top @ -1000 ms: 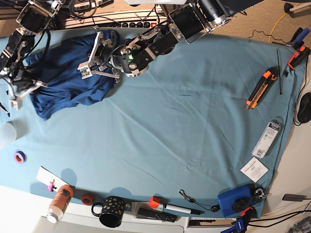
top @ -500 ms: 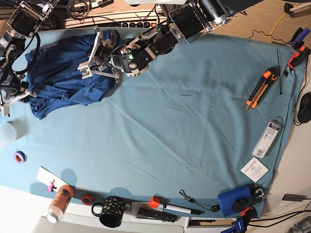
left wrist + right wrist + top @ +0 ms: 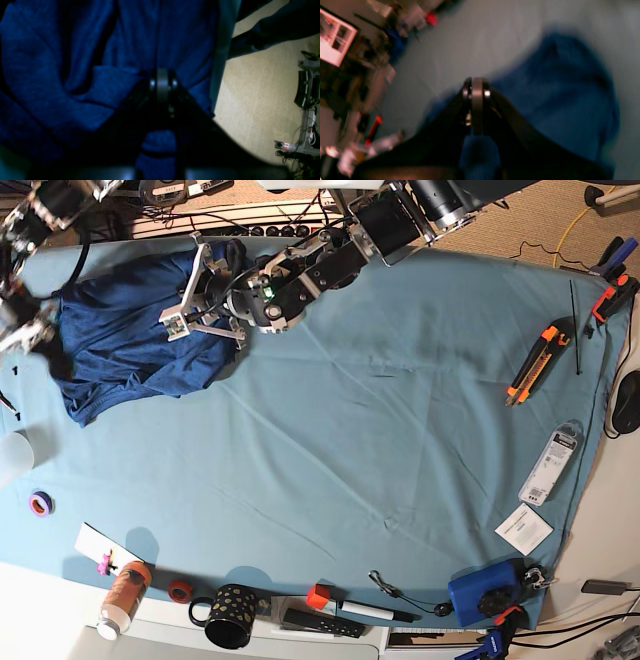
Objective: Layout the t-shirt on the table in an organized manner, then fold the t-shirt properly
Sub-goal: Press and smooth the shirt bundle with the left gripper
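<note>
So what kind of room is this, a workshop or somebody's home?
Most likely a robotics lab or workshop. A table covered in teal cloth holds a navy t-shirt gripped by two robot arms, with an orange utility knife, tape rolls and a spotted mug around its edges. Cables trail over beige carpet.

Beige carpet floor (image 3: 260,100), seemingly dim.

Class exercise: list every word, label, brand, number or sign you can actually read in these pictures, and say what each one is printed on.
No text can be read in any view.
White card near the table's corner: print too small.
Clear blister pack beside it: label too small.
Orange-capped bottle: label blurred.
Dotted black mug: a pattern, no words.
t-shirt: no print showing.
</note>
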{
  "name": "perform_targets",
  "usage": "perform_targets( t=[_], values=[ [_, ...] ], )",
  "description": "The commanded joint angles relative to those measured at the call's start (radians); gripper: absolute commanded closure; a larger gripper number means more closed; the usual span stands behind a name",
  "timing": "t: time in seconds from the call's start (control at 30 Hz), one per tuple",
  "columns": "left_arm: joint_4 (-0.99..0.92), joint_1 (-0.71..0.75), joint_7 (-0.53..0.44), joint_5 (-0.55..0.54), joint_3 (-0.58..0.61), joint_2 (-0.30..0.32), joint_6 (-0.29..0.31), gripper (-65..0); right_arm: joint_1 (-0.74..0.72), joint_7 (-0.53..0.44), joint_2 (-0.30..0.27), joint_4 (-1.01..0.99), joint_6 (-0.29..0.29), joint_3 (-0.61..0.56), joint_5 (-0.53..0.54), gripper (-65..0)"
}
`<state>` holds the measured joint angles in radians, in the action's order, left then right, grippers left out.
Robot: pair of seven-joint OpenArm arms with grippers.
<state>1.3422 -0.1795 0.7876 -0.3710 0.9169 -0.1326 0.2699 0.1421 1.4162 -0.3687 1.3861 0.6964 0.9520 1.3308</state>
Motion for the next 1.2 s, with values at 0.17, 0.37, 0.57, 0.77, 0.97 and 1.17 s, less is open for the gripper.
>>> perform_targets(
  t=[0.17,0.37,0.57,0.77,0.97,1.17],
  values=[
    [0.042,-0.006,0.012,-0.008,0.003,-0.025,0.019,0.0,0.093,-0.02,-0.006,0.014,0.002,0.005,-0.045,0.0],
    [0.148,-0.006,0.007,-0.008,0.003,-0.025,0.053,0.0,0.113,-0.02,-0.006,0.014,0.002,0.005,-0.211,0.0],
    [0.26,-0.007,-0.068,-0.003,0.002,-0.025,0.06,0.0,0.113,-0.02,-0.006,0.014,-0.043,0.005,-0.321,0.0],
    [0.227,-0.009,-0.155,0.162,0.003,-0.025,-0.076,0.0,0.13,-0.02,-0.005,0.014,-0.051,0.005,-0.349,0.0],
    [0.164,-0.072,-0.19,0.214,0.003,-0.025,-0.203,0.0,0.129,-0.02,-0.005,0.014,-0.051,0.005,-0.34,0.0],
    [0.064,-0.107,-0.251,0.202,0.002,-0.025,-0.229,0.0,0.129,-0.02,-0.005,0.014,-0.051,0.005,-0.333,0.0]
  ],
)
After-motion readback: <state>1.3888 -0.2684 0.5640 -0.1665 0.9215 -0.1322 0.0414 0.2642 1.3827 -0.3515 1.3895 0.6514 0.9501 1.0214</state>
